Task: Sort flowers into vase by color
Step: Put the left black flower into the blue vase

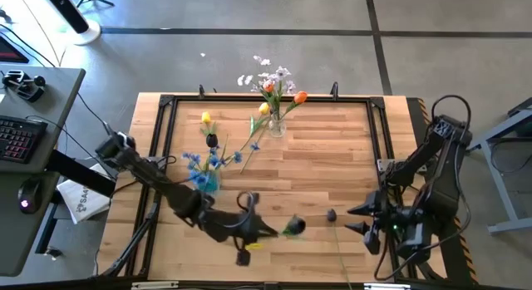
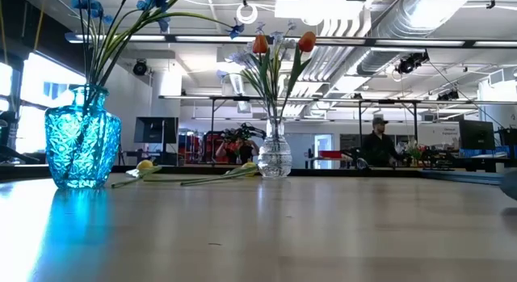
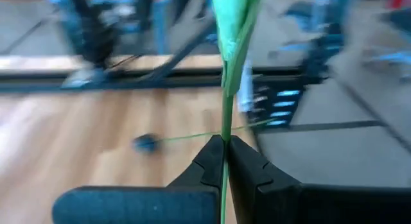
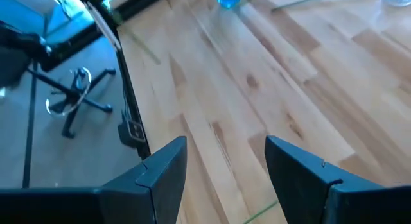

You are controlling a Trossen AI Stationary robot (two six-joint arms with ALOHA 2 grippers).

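My left gripper (image 1: 259, 229) is near the table's front edge, shut on a green flower stem (image 3: 226, 115) whose leaves (image 1: 293, 228) stick out toward the right; its dark head shows there too. A dark purple tulip (image 1: 331, 214) lies on the table just beyond, and it also shows in the left wrist view (image 3: 144, 143). My right gripper (image 1: 359, 220) is open and empty at the front right. A blue vase (image 1: 208, 181) holds blue blossoms. A clear vase (image 1: 276, 125) holds orange tulips and white-lilac sprigs. Yellow tulips (image 1: 206, 118) lie on the table near the vases. My left gripper pinches the thin green stem (image 3: 225, 150) between its two fingertips, well below the leaves (image 3: 234, 25). The fingers come level from the table's left. The stem runs on beyond them toward the right. The flower is clear of the table.
The dark frame rail (image 1: 266, 97) runs around the wooden table top. The purple tulip's stem (image 1: 341, 257) runs toward the front edge, between the two grippers. There is bare wood (image 1: 332, 165) in the middle and to the right of the clear vase.
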